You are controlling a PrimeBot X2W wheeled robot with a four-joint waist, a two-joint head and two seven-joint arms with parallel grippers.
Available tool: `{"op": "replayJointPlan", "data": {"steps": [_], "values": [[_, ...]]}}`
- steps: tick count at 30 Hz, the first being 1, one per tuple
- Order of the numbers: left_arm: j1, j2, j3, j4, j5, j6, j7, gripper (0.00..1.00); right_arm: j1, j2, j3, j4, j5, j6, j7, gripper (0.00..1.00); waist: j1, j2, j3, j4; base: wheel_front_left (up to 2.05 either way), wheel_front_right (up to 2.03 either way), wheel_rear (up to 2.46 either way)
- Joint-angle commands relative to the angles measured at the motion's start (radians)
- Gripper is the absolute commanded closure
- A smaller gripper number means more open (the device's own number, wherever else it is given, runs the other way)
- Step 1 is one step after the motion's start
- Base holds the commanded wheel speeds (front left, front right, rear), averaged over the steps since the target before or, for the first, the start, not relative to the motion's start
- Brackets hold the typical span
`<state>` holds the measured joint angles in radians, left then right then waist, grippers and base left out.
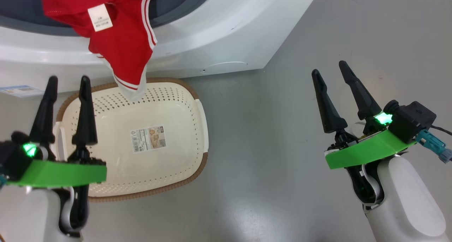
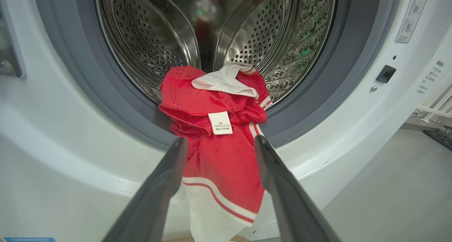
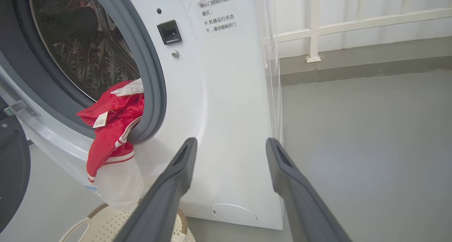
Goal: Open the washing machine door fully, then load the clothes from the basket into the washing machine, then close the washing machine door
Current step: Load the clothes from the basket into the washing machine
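The clothes [image 2: 219, 153] hung half in and half out of the washing machine [image 1: 219, 30]. The bunched upper part, with a white care tag showing, lay over the grey rubber seal [image 2: 70, 76] at the bottom of the opening, just in front of the steel drum [image 2: 148, 41]. The red and white striped tail drooped down the white front panel. Its lowest end dangled above the far rim of the basket [image 1: 169, 104], which sat on the floor [image 1: 282, 164] tight against the machine with nothing in it but its label sticker [image 1: 148, 139].

The left gripper [image 1: 69, 79] stood over the near left side of the basket. Its two dark fingers were spread wide and had hold of nothing. Seen along that wrist, the hanging garment was framed in the gap between the two fingers but lay beyond their tips. From above, the cloth's tail was off to the right of them and apart.

The right gripper [image 1: 329, 67] was well away over bare floor on the machine's right, past the corner with the round filter cap [image 3: 233, 213]. Its fingers were also fully parted and empty, nowhere near the clothes.

The washing machine door [image 3: 12, 175] showed as a dark curve swung open at the machine's left.
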<state>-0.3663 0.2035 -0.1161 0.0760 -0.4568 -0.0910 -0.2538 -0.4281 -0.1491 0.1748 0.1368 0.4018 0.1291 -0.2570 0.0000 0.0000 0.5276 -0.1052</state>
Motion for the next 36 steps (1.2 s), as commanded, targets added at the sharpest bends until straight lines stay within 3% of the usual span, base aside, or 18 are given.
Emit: {"op": "replayJointPlan", "data": {"steps": [1,25,36], "values": [[0.037,0.015,0.044,-0.045,0.020,0.001,-0.008,0.00,0.034,0.001,0.012,-0.028,-0.005,0.002,-0.005,0.00,0.0000,0.0000,-0.001,0.000,0.00,0.00,0.00],[0.133,-0.048,0.085,-0.049,0.094,-0.035,-0.008,0.00,0.053,-0.001,-0.006,-0.034,-0.007,0.002,-0.005,0.00,0.0000,0.0000,-0.010,-0.002,0.00,0.00,0.00],[0.075,-0.027,-0.002,0.051,0.081,-0.039,-0.001,0.00,0.046,0.005,-0.003,-0.028,-0.005,0.002,-0.005,0.00,0.0000,0.0000,-0.006,-0.007,0.00,0.00,0.00]]}}
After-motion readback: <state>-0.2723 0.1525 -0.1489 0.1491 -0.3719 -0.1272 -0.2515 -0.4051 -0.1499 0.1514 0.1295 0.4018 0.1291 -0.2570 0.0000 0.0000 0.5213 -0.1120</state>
